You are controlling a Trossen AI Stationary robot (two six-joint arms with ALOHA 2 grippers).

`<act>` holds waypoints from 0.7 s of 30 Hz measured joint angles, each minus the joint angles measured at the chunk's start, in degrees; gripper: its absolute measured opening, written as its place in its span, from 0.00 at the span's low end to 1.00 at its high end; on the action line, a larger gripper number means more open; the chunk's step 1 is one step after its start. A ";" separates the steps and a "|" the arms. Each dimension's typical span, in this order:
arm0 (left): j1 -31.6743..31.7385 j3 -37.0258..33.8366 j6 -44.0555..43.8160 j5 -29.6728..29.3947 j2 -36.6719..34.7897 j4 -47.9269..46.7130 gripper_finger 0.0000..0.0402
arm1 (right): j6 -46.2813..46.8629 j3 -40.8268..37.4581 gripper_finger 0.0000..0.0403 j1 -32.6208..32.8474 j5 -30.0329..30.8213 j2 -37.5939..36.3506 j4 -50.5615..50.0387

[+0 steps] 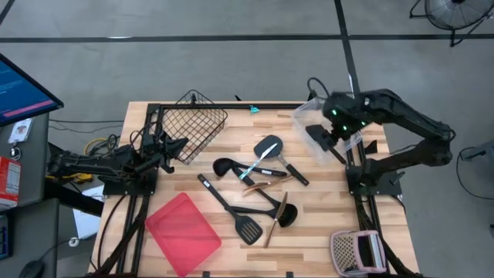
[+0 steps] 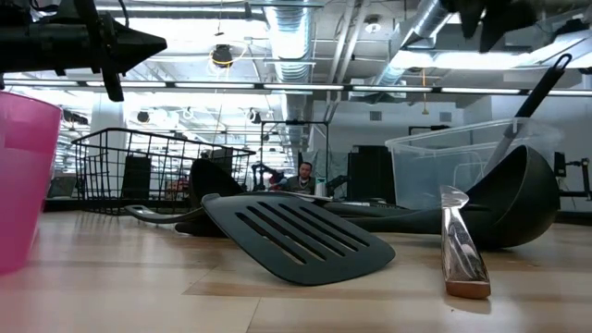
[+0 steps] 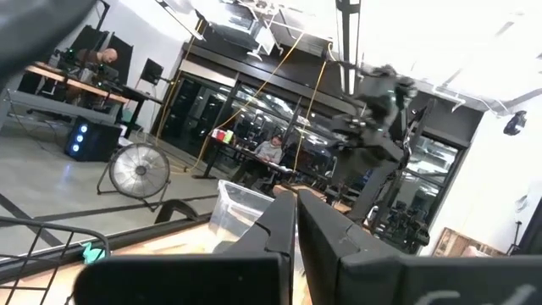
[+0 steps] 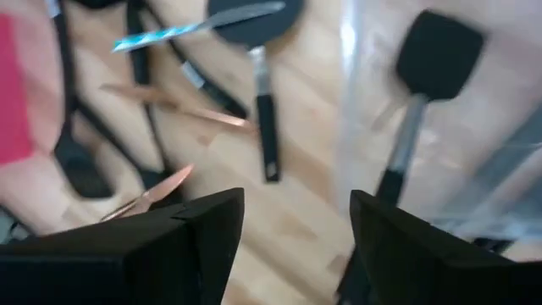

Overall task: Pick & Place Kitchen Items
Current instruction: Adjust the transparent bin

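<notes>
While the right gripper (image 4: 296,229) hangs wide and empty over the clear plastic bin (image 1: 309,123) at two o'clock, a black spatula (image 4: 428,76) lies inside, so placing looks done; next, reach the black utensils (image 1: 251,193) at table centre.

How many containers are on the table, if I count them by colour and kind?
Black wire basket: 1
Flat red tray: 1
Clear plastic bin: 1
Pale slotted basket: 1
Total: 4 containers
</notes>
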 joint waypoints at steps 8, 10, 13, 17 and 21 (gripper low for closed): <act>0.02 0.02 -0.02 0.00 0.00 0.21 0.00 | 14.62 -2.95 0.47 22.01 0.95 -1.21 0.82; 0.02 0.02 -0.02 0.00 0.00 0.31 0.00 | 18.70 -4.71 0.46 27.09 2.64 -0.53 1.51; 0.00 0.02 -0.02 0.00 0.00 0.32 0.00 | 24.98 -7.94 0.44 33.22 4.73 1.03 1.38; 0.01 0.00 -0.01 0.00 0.00 0.33 0.00 | 33.08 -12.97 0.41 38.25 4.98 3.68 1.26; 0.02 0.00 -0.02 0.00 0.00 0.34 0.00 | 36.95 -17.64 0.37 39.38 4.65 7.21 0.09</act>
